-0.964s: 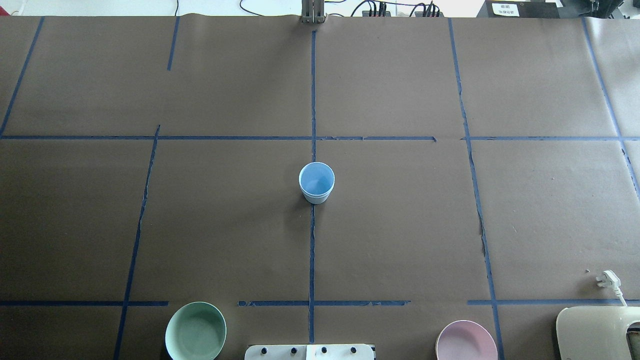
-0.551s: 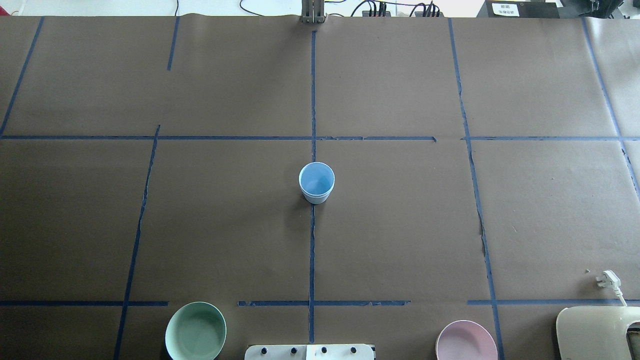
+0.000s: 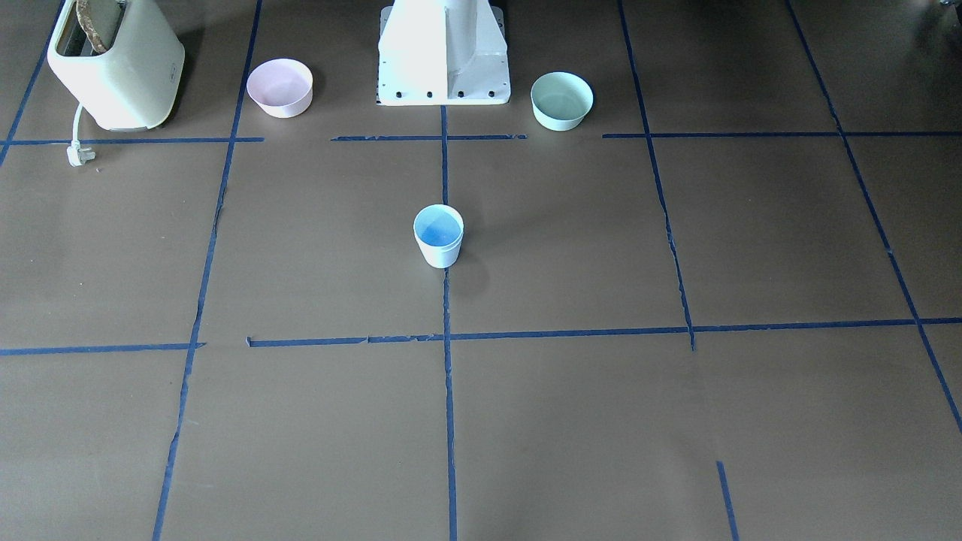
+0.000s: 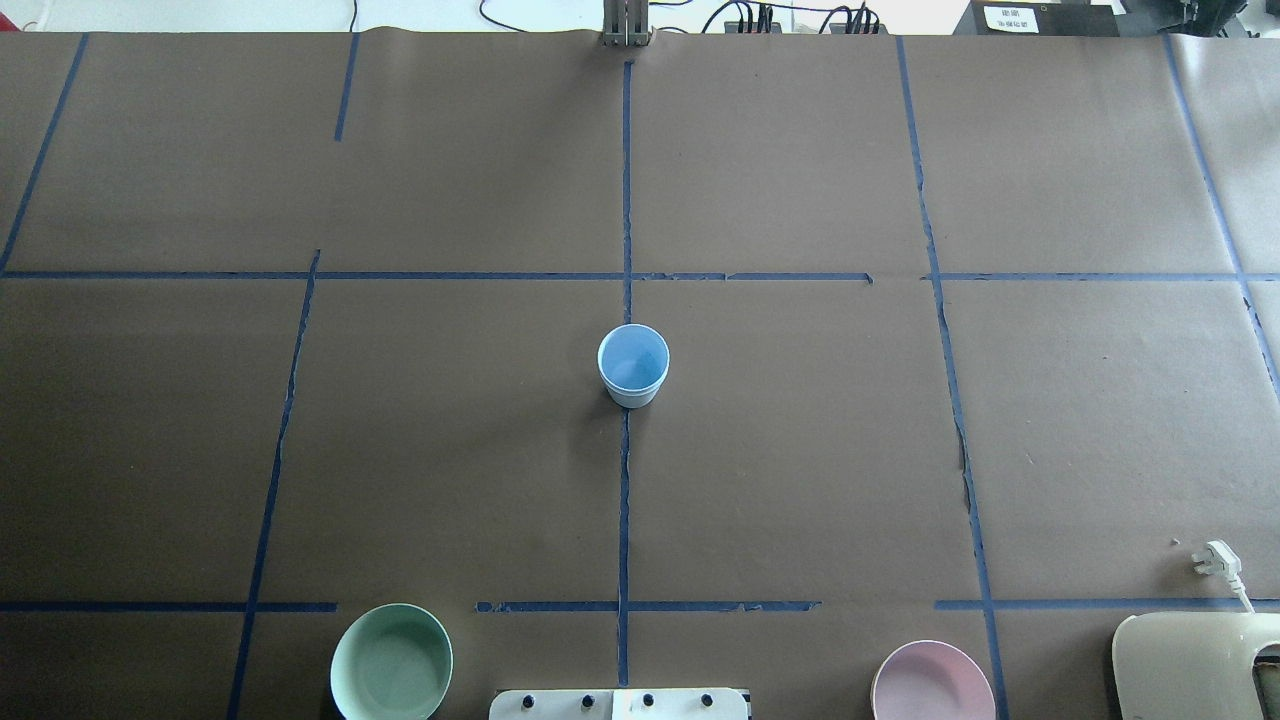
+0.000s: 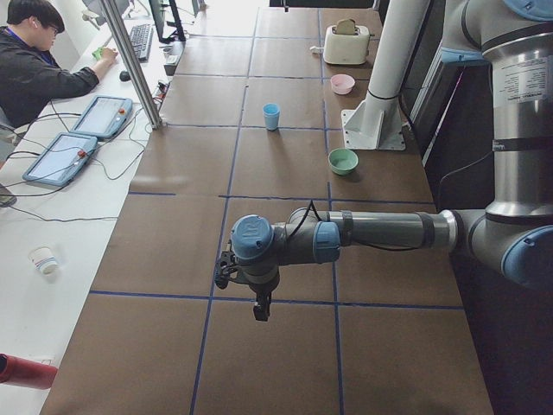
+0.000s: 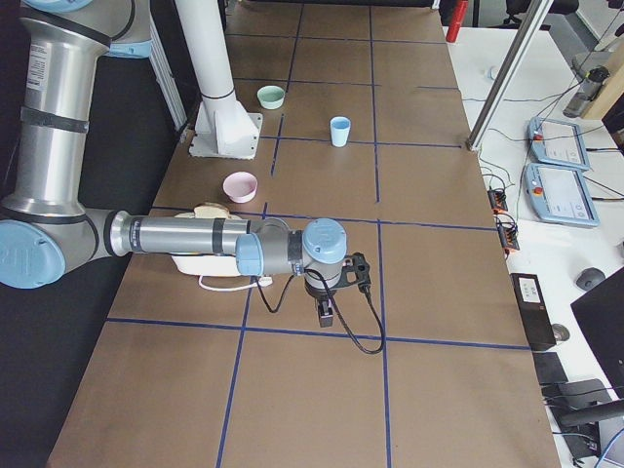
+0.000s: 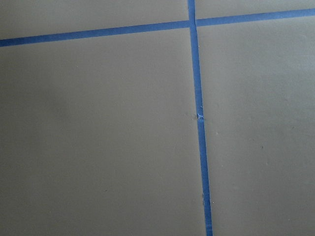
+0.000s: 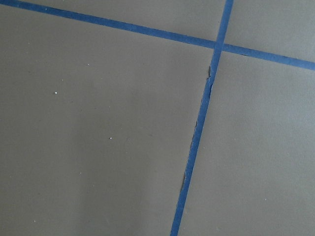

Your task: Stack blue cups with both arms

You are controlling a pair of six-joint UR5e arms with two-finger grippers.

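Note:
One blue cup point(image 4: 633, 365) stands upright at the table's middle, on the centre tape line; it also shows in the front view point(image 3: 438, 235) and both side views point(image 5: 271, 116) point(image 6: 339, 131). I see only one cup shape and cannot tell whether a second is nested in it. My left gripper point(image 5: 259, 307) points down over bare table far from the cup, seen only in the left side view. My right gripper point(image 6: 327, 314) points down likewise, far from the cup. I cannot tell whether either is open or shut. Both wrist views show only brown paper and blue tape.
A mint-green bowl point(image 4: 391, 662) and a pale pink bowl point(image 4: 932, 682) flank the white pedestal base point(image 3: 443, 52). A cream toaster point(image 3: 113, 64) with its loose plug point(image 4: 1215, 560) stands by the pink bowl. An operator point(image 5: 34, 69) sits at a side desk.

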